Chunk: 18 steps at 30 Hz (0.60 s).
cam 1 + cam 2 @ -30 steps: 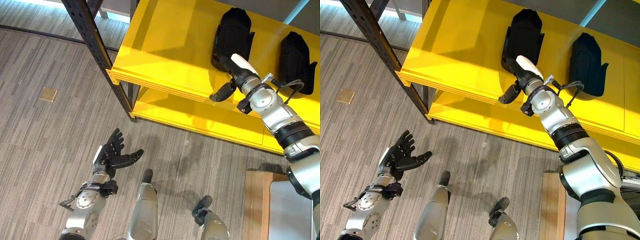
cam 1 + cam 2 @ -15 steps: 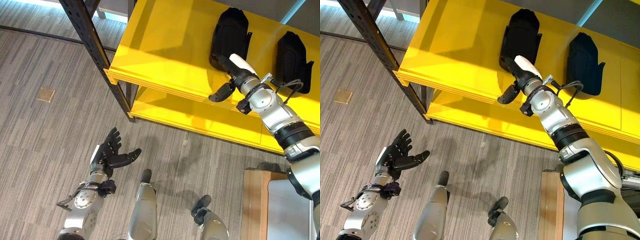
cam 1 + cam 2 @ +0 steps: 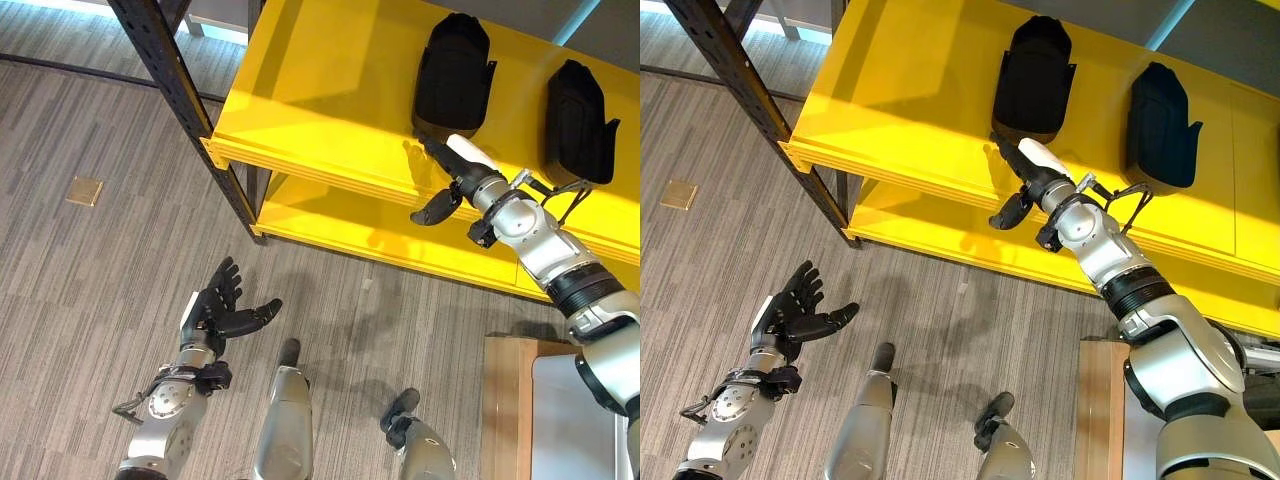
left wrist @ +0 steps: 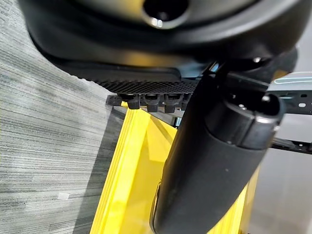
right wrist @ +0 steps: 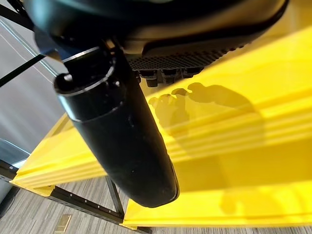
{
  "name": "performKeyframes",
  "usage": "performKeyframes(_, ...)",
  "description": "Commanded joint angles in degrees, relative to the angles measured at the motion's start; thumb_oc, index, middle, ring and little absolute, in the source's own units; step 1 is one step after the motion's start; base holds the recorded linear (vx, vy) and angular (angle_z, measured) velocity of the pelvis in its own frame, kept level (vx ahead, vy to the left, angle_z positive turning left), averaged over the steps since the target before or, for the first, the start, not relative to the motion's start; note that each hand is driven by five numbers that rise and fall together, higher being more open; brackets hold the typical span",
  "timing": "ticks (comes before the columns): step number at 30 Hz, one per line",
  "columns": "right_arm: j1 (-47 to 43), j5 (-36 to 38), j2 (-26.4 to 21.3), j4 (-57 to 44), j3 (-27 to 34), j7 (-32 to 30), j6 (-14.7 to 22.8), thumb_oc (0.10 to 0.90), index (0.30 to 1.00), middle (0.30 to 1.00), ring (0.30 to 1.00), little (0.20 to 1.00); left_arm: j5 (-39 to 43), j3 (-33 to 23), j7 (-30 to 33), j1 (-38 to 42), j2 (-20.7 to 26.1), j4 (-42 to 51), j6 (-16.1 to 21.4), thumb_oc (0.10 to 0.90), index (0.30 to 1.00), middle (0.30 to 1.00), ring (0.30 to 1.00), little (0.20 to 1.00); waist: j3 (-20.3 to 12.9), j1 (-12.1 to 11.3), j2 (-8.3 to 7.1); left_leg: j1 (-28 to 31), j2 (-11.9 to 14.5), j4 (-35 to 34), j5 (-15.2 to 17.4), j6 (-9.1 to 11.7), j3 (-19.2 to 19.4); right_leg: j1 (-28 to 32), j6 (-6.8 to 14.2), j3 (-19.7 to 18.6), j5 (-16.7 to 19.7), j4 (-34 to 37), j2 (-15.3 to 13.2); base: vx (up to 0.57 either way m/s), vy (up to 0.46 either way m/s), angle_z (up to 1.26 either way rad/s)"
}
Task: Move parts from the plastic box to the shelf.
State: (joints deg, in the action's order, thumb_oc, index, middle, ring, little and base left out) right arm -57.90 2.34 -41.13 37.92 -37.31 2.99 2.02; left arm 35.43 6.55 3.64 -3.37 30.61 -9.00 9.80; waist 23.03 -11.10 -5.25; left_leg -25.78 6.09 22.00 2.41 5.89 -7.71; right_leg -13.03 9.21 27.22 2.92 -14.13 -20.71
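Note:
Two black parts lie on the top board of the yellow shelf point(image 3: 320, 90): one part point(image 3: 455, 75) towards the middle, the other part point(image 3: 578, 120) further right. My right hand point(image 3: 465, 165) hovers open over the shelf's front edge, just in front of the middle part and apart from it, holding nothing. Its thumb point(image 5: 117, 131) stands out straight above the yellow board point(image 5: 234, 146). My left hand point(image 3: 218, 312) hangs open and empty low over the carpet, in front of the shelf's left corner. In the left wrist view its thumb point(image 4: 214, 161) stands before the shelf edge point(image 4: 126, 195).
A black perforated upright point(image 3: 170, 80) carries the shelf's left corner. A lower yellow board point(image 3: 400, 240) runs beneath the top one. At the lower right stands a wooden surface point(image 3: 508, 410) with a pale box point(image 3: 585, 420) on it. A brass plate point(image 3: 84, 190) sits in the carpet.
My right hand has drawn back from the middle black part towards the shelf's front edge, leaving the part lying on the board. The left hand has barely moved.

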Motion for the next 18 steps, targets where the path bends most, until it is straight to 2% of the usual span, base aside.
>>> performKeyframes(1,-2.5,1.1,-2.8,-5.2,4.0,-2.0,3.2,0.900,1.000,1.000,1.000,1.000,-1.5,-3.2,0.3,0.2,1.7,3.6,3.9,0.900,1.000,1.000,1.000,1.000,-2.0,-0.1,-1.23,-0.5,1.1,-3.6,-2.0,-1.9,1.2,6.3,0.3,-3.6,-5.5,-6.9,1.1,0.00,-0.009,-0.04)
performKeyframes(10,-1.1,1.3,-4.2,-8.1,5.0,-1.7,3.5,0.900,1.000,1.000,1.000,1.000,-1.9,-3.7,0.0,-0.2,1.7,3.5,3.6,0.900,1.000,1.000,1.000,1.000,-1.9,0.2,-1.22,-0.6,1.3,-3.5,-1.9,-1.9,1.3,6.2,0.4,-3.7,-5.6,-6.9,1.2,0.00,-0.002,0.00)
performKeyframes(18,3.4,4.2,-8.6,-21.1,10.2,-1.8,5.6,0.900,1.000,1.000,1.000,1.000,-1.9,-5.3,0.7,-0.8,1.1,3.8,3.8,0.900,1.000,1.000,1.000,1.000,-2.5,1.1,-1.84,-0.7,1.4,-3.2,-1.6,-2.0,1.6,6.1,0.5,-3.9,-5.0,-7.0,1.2,0.00,0.000,0.00)
